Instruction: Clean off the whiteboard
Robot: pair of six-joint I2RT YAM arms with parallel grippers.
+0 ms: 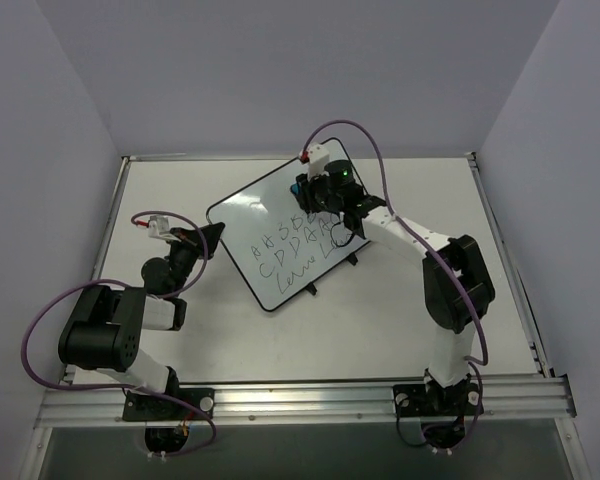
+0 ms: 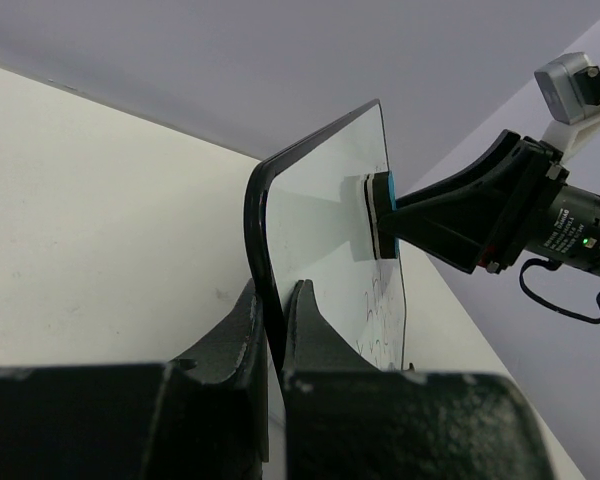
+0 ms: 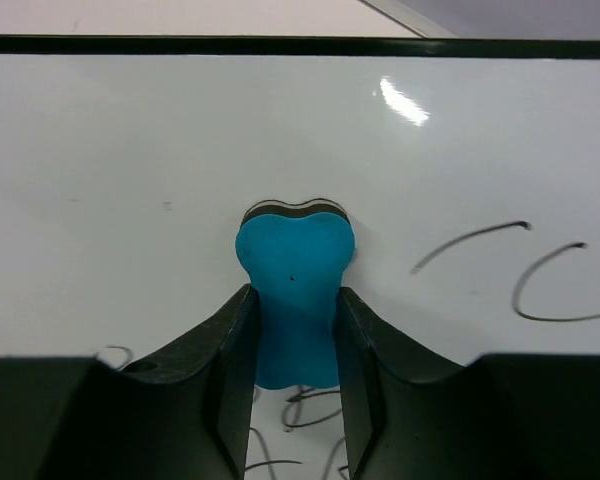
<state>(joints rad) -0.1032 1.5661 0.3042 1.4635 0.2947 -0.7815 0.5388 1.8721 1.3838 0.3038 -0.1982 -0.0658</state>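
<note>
1 blue eraser (image 3: 294, 270) (lobed top), white table (image 1: 400, 320)

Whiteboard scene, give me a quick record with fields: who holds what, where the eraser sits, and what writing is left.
left gripper: shut on the edge of the whiteboard, near a corner
right gripper: shut on the blue eraser
eraser contact: pad against the board's face, near its far edge
writing: rows of black marker on the part nearer the arms
far part of the board: clean white
task status: not finished
</note>
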